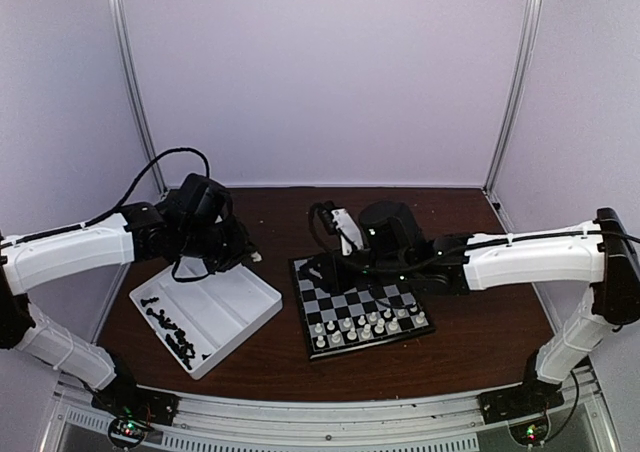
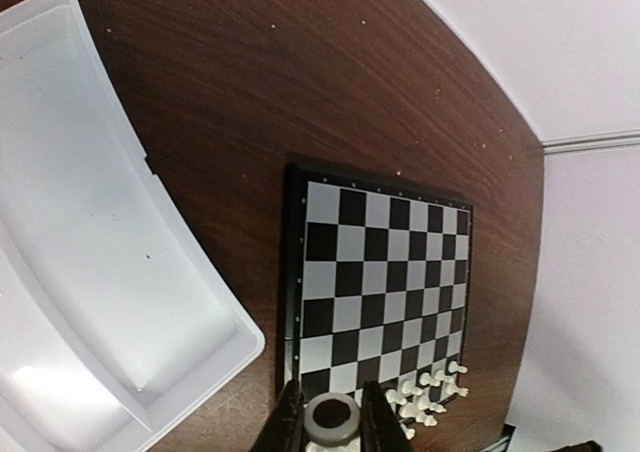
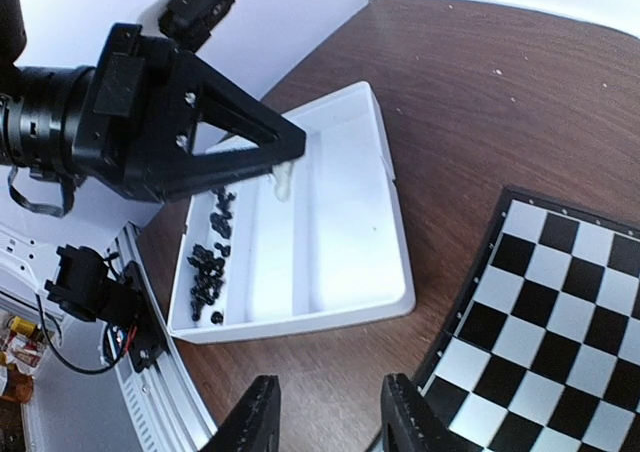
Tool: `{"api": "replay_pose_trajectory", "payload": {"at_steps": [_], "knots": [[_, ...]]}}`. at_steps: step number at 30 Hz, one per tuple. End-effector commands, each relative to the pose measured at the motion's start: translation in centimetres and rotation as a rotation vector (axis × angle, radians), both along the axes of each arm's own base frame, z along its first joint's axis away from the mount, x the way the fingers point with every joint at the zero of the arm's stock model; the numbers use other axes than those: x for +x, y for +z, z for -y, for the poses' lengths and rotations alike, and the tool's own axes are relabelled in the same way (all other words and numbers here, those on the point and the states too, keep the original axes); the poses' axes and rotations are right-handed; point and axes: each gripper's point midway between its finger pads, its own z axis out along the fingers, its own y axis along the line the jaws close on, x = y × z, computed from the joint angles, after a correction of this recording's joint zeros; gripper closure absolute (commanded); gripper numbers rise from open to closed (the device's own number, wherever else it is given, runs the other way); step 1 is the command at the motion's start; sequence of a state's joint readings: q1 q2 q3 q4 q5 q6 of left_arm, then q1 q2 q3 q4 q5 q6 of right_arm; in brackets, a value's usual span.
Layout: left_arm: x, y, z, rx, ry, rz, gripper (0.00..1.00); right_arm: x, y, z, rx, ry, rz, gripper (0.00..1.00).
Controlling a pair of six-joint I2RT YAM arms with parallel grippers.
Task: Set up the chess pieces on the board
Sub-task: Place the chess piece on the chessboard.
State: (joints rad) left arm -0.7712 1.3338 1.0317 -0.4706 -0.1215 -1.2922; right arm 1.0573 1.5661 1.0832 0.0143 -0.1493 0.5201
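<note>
Dark bench (image 1: 470, 352); left gripper (image 2: 333, 422) pinches a light, slippery cream piece (image 3: 283, 180), best held mid-body; right gripper (image 3: 325, 412) gapes empty

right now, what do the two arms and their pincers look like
Both have white shell links, the left arm and the right arm, with black joints and black bases. Thin black cables loop near the wrists. The left pincer and the right pincer are black, with flat, tapering fingers.

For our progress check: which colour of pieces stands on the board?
The cream-white pieces, in rows at the board's near edge; the black ones lie in the tray.
</note>
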Motion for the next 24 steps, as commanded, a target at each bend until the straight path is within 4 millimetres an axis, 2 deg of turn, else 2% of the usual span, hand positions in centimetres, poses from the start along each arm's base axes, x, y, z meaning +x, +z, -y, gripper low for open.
{"api": "replay_pose_trajectory", "payload": {"at_steps": [1, 9, 17, 24], "knots": [[0.1, 2.2, 1.4, -0.189, 0.024, 0.008, 0.87, 1.4, 4.8, -3.1, 0.194, -0.067, 0.077, 0.63], [-0.7, 3.1, 1.0, -0.289, 0.059, 0.004, 0.87, 2.5, 3.8, -6.1, 0.226, -0.079, 0.075, 0.62], [-1.1, 3.2, 1.0, -0.323, 0.056, 0.000, 0.87, 3.2, 4.0, -9.0, 0.266, -0.052, 0.052, 0.61], [-1.4, 3.1, 0.8, -0.335, 0.064, 0.000, 0.87, 3.3, 3.3, -9.6, 0.269, -0.047, 0.030, 0.64]]}}
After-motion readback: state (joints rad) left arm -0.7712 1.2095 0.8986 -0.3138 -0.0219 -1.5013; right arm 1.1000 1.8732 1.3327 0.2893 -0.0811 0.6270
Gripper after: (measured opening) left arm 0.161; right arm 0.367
